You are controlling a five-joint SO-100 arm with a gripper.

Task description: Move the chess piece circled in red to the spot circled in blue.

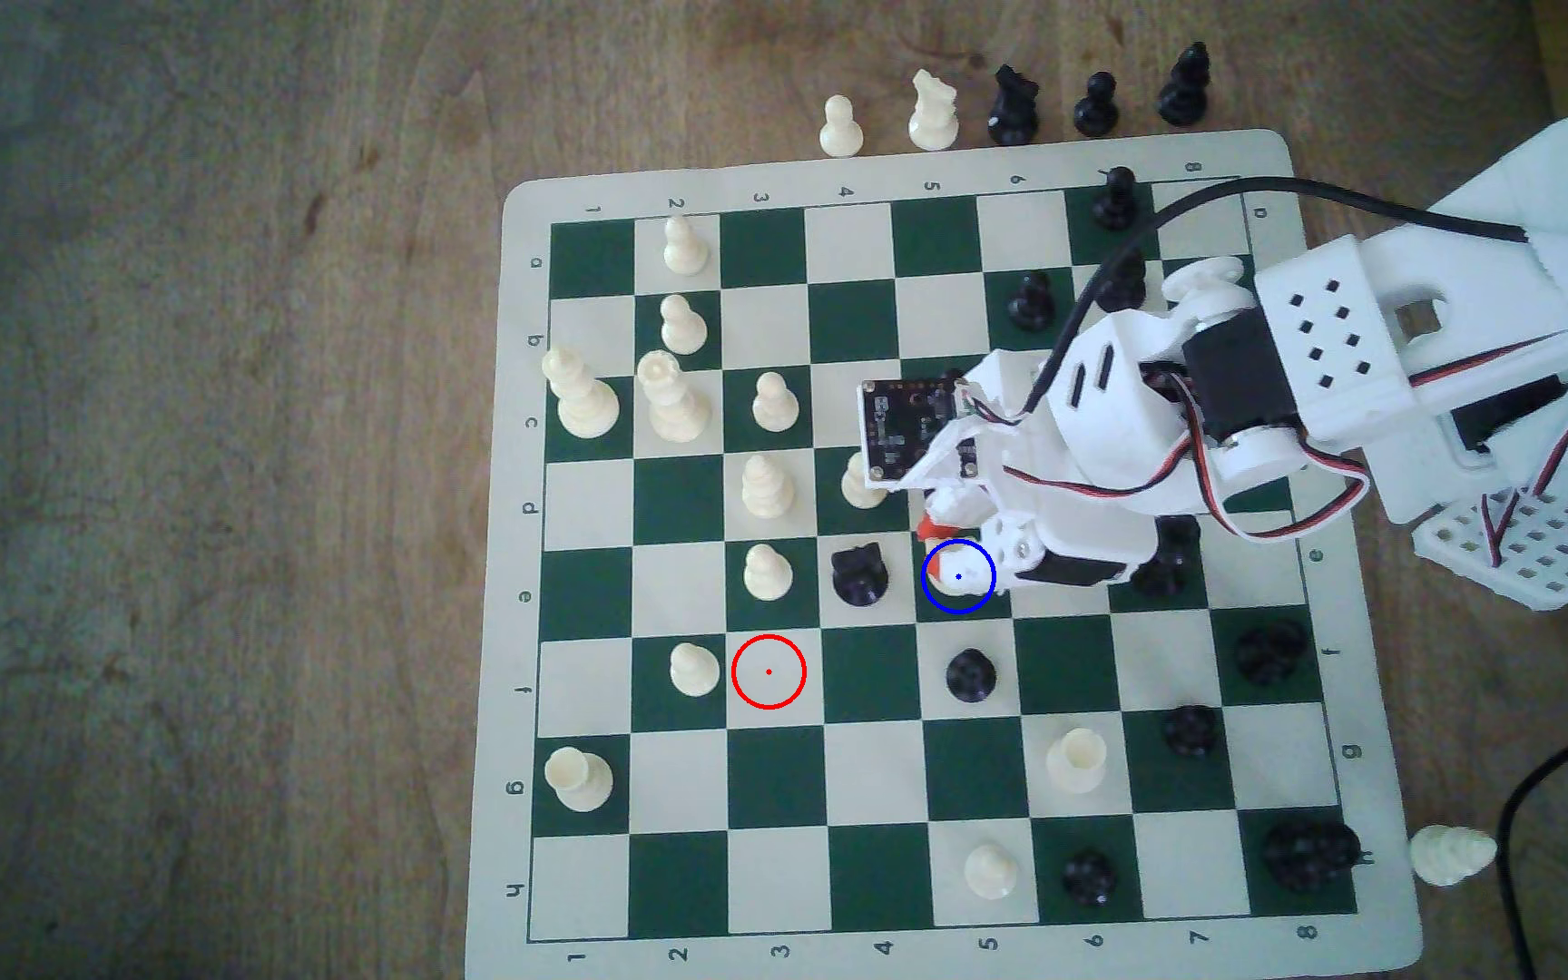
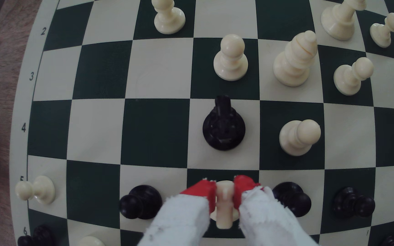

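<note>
Exterior view first, going from its left to its right: bare wooden desk (image 1: pixel 196 471), then the green-and-cream chessboard (image 1: pixel 516 565). Cream pieces stand along columns 1 to 3. A red ring (image 1: pixel 769 671) marks a light square at row f, column 3; that square holds no piece, with a cream pawn (image 1: pixel 694 669) just beside it on the left. Further right a black knight (image 1: pixel 859 575) stands on row e, column 4. Next to it lies the spot (image 1: pixel 957 576), a dark green square under a blue ring, and a cream piece sits inside that ring beneath the arm. The white arm (image 1: pixel 1327 377) reaches in from the exterior view's right, with black pieces scattered around and below it.

Wrist view: the black knight (image 2: pixel 224 127) stands one square ahead of the tool (image 2: pixel 224 196). The tool's red-tipped fingers (image 2: pixel 205 194) are closed against both sides of the chess piece (image 2: pixel 224 208), gripping its cream body. The piece stands upright over a dark green square; whether its base touches the board I cannot tell. Black pawns (image 2: pixel 141 201) stand on the squares flanking it.
</note>
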